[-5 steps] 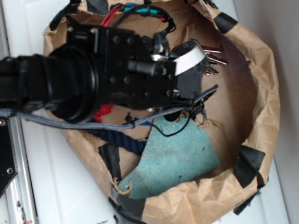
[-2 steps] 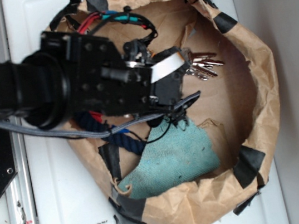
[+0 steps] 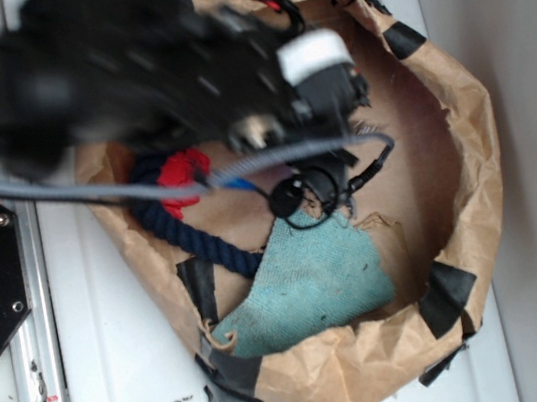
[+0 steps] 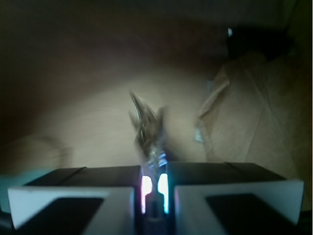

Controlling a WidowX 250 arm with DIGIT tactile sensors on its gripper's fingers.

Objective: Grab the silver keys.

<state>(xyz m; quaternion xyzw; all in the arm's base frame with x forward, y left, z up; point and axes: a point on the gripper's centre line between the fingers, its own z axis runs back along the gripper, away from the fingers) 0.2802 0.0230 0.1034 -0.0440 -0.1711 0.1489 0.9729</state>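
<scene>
While the arm blurs over the bag in the exterior view, these notes go by the wrist view for the grasp.

Grasp: gripper [image 4: 153, 188] has its jaws drawn nearly together, only a thin lit slit between the two white pads [image 4: 73, 205], with the silver keys [image 4: 146, 128] pinched at their lower end.
Keys, position: sticking out beyond the fingertips, clear of the brown paper behind them; in the exterior view they are hidden under the arm and I cannot find them.
Step in hand, my reading: carrying the bunch up and away after the pinch.
How to do it well: hold the squeeze steady, since the grip looks to be on a thin edge of metal; rise straight and slowly so the loose keys do not swing and twist out; stay off the wall of the paper bag [image 3: 463, 147].
Risk: a jerk could let the bunch slip through the pads.

Count, keys: one bunch; separate keys too blurred to number.
Count, grippers: one.
Count, paper bags: one, rim patched with black tape.
Count, teal cloth [image 3: 312, 285]: one, lying flat on the bag floor.
Count, dark blue rope [image 3: 198, 237]: one length, beside a red piece [image 3: 183, 170].
</scene>
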